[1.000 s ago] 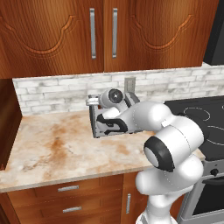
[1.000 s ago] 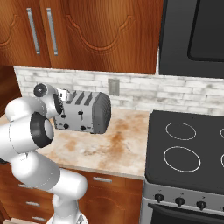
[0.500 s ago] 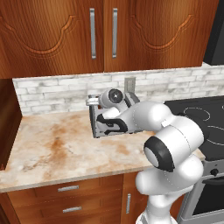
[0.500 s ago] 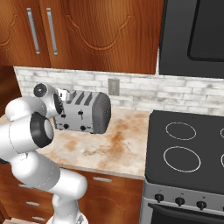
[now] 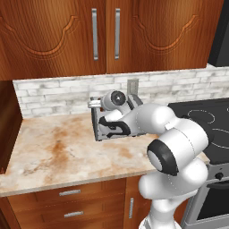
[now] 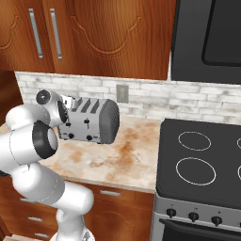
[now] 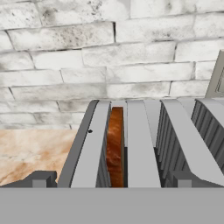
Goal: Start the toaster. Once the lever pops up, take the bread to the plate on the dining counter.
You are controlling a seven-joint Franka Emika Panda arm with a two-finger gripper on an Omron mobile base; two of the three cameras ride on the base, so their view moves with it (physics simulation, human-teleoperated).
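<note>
- My gripper (image 7: 109, 180) hangs right over the top of the toaster (image 6: 91, 122). In the hand view its two dark tips sit wide apart, with several slots between them, and they hold nothing.
- I think the claw is spread that wide so it can fit around the bread (image 7: 115, 144) when it is time to lift it.
- The bread stands on its edge in the slot near the left end of the toaster in the hand view. I can see its brown top edge. It sits low in the slot, so I guess the toaster is not done, or not started yet.
- In the right base view the toaster's front has two black levers (image 6: 87, 124) and small black knobs. The hand is above the slots, not down at the levers. I cannot tell from here if a lever is pushed down.
- The toaster stands on the beige stone counter (image 5: 53, 152), near the wall, likely so its cord can reach the wall outlet (image 6: 122, 93) just behind it.
- Behind it is the pale brick wall (image 7: 87, 57), and above that the wood cupboards (image 5: 67, 36) with long metal handles.
- The black stove (image 6: 197, 160) is to the right, apart from the toaster.
- I see no words, brand names or labels on anything.
</note>
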